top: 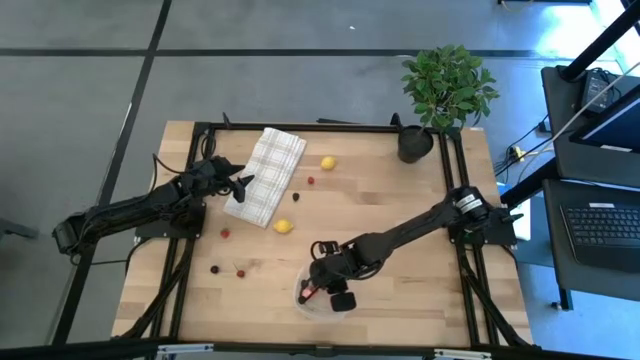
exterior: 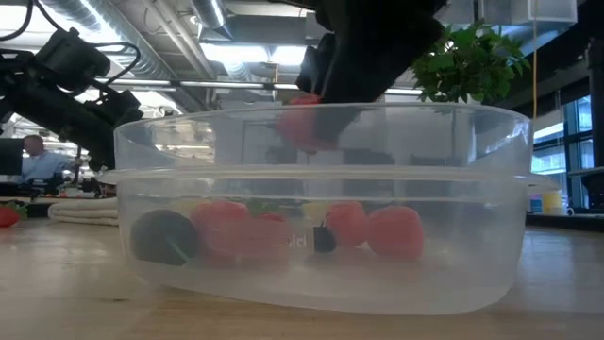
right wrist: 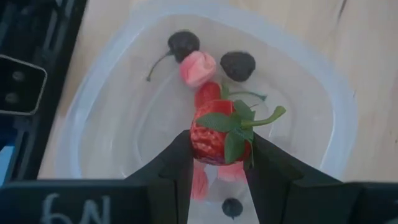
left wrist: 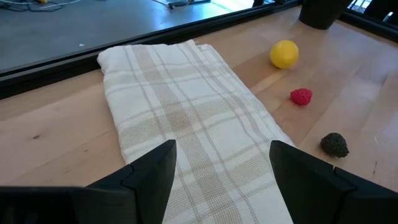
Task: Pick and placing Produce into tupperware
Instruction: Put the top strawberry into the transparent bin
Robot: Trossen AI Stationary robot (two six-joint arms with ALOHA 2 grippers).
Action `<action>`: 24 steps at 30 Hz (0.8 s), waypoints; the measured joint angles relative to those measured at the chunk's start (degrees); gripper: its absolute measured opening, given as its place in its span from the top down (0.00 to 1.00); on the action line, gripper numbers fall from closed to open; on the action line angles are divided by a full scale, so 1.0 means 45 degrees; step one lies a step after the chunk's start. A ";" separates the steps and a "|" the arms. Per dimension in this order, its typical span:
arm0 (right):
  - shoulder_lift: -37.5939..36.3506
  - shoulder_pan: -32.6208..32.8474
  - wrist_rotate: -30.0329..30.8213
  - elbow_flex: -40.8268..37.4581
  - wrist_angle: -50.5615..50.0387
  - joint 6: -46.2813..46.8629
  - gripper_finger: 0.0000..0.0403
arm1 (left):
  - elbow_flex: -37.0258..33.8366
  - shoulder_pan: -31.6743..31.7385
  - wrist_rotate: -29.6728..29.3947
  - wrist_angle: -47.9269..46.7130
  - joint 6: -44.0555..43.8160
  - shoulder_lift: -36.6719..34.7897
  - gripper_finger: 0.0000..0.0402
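Observation:
The clear round tupperware (top: pixel 303 304) stands near the table's front edge; it fills the low view (exterior: pixel 453 189). Several red, pink and dark pieces lie in it (right wrist: pixel 198 67). My right gripper (right wrist: pixel 217 146) is over the tupperware (right wrist: pixel 323 81), shut on a red strawberry (right wrist: pixel 214 134). My left gripper (top: pixel 243 183) is open and empty over the checked cloth (left wrist: pixel 180 106). Two yellow lemons (top: pixel 328 162) (top: pixel 284 226) and several small red and dark berries (top: pixel 225 233) lie loose on the table. My right gripper pinches the strawberry's red body (right wrist: pixel 202 140) between its two fingers, from above, pointing down. The green leaves and stem (right wrist: pixel 249 121) stick out to one side. The strawberry is lifted clear, at about the height of the tupperware's rim (exterior: pixel 300 123).
A potted green plant (top: pixel 445 90) stands at the far right corner. A lemon (left wrist: pixel 284 53), a red raspberry (left wrist: pixel 301 96) and a dark berry (left wrist: pixel 334 144) lie beside the cloth. Two small dark and red pieces (top: pixel 214 268) lie left of the tupperware.

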 joint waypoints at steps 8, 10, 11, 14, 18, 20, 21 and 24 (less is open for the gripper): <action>0.0430 0.0005 -0.0009 -0.0009 -0.0055 -0.0010 0.70 | -0.0005 -0.0003 -0.0005 0.0000 0.0001 0.0001 0.38; 0.0466 0.0005 -0.0010 -0.0004 -0.0032 -0.0015 0.70 | -0.0002 -0.0002 -0.0006 0.0000 0.0001 -0.0004 0.38; 0.0466 0.0005 -0.0015 -0.0004 -0.0036 -0.0018 0.70 | -0.0001 -0.0005 -0.0010 0.0000 0.0006 -0.0003 0.38; 0.0466 0.0005 -0.0010 -0.0004 -0.0003 -0.0010 0.70 | 0.0000 -0.0005 -0.0010 0.0000 0.0006 -0.0004 0.38; 0.0466 0.0005 -0.0014 -0.0004 0.0008 -0.0010 0.70 | -0.0001 -0.0003 -0.0015 -0.0001 0.0006 -0.0004 0.38; 0.0466 0.0005 -0.0010 -0.0004 -0.0018 -0.0010 0.70 | 0.0000 -0.0005 -0.0015 -0.0005 0.0006 0.0000 0.38; 0.0466 0.0005 -0.0010 -0.0004 -0.0024 -0.0015 0.70 | -0.0005 -0.0005 -0.0015 -0.0005 0.0006 -0.0004 0.38; 0.0466 0.0005 -0.0010 -0.0004 -0.0004 -0.0010 0.70 | -0.0004 -0.0001 -0.0015 -0.0005 0.0006 -0.0004 0.38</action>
